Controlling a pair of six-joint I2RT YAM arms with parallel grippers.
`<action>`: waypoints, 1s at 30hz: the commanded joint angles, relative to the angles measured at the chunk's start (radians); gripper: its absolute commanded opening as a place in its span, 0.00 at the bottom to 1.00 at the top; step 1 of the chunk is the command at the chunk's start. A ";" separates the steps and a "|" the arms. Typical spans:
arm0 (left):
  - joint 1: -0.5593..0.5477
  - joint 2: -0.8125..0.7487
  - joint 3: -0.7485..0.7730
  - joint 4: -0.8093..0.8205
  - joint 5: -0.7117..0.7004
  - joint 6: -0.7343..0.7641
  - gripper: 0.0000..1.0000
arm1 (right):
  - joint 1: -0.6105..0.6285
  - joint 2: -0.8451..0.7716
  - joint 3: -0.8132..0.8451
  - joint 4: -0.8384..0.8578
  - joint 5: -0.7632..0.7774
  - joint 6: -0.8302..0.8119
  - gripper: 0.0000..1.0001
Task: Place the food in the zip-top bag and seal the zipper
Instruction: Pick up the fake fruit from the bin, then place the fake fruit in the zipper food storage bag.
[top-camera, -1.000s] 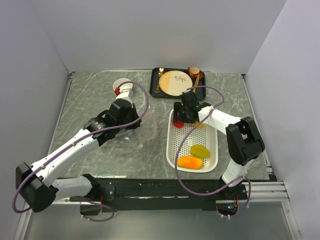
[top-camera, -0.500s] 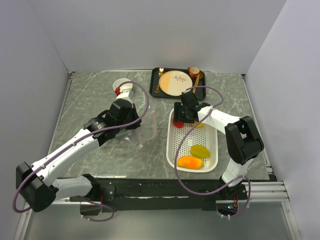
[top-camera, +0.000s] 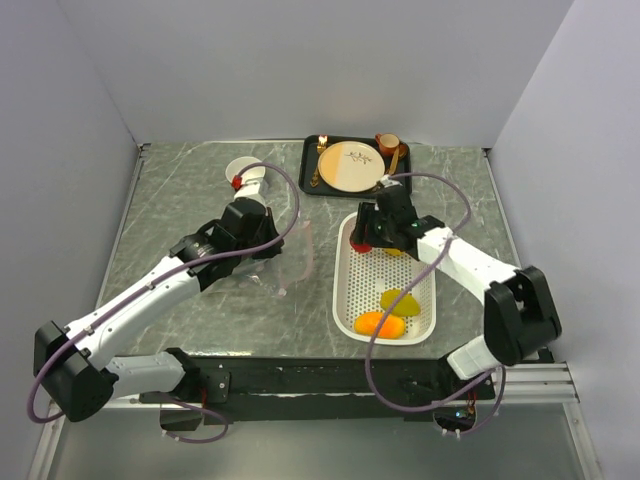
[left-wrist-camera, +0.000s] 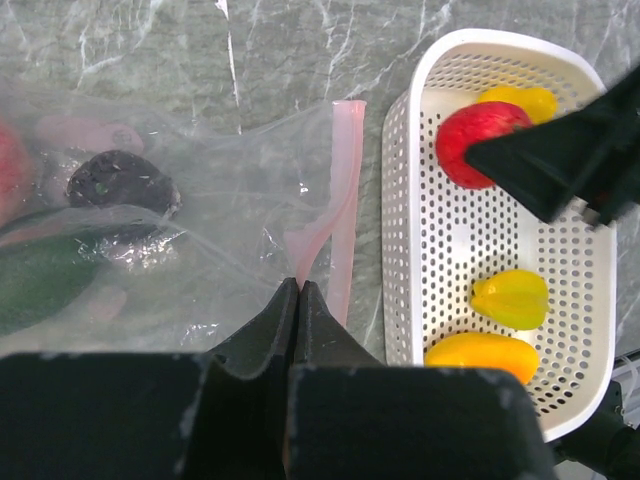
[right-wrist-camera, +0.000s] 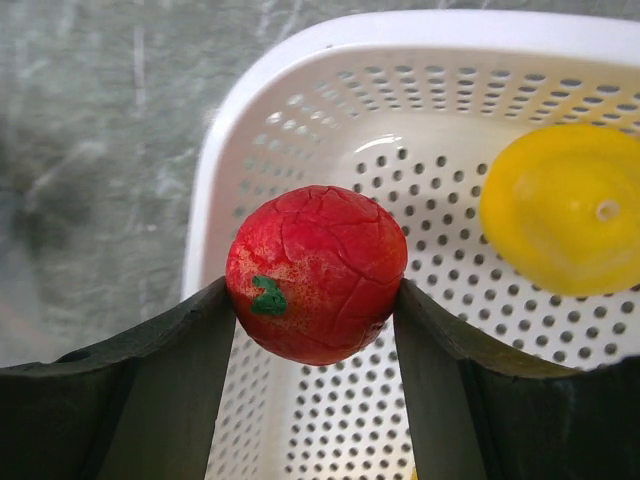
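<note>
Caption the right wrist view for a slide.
Right gripper grips a red toy fruit in a corner of the white perforated basket; a yellow piece lies inside.

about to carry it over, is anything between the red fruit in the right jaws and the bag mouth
Only the basket's left wall, which the red fruit must clear. Beyond it is bare table up to the pink strip of the bag, where the left jaws pinch the edge.

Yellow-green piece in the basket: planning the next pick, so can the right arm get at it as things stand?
Probably not yet: the right pincer is closed on the red fruit. Otherwise the way looks free; the yellow-green piece lies uncovered in the white basket.
</note>
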 joint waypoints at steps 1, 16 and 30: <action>-0.002 0.013 0.011 0.024 -0.010 0.004 0.01 | 0.003 -0.119 -0.048 0.063 -0.084 0.084 0.45; -0.004 0.035 0.017 0.039 0.000 -0.001 0.01 | 0.180 -0.207 -0.002 0.098 -0.157 0.167 0.46; -0.004 0.010 0.037 0.034 0.005 -0.002 0.01 | 0.338 -0.011 0.138 0.175 -0.190 0.210 0.48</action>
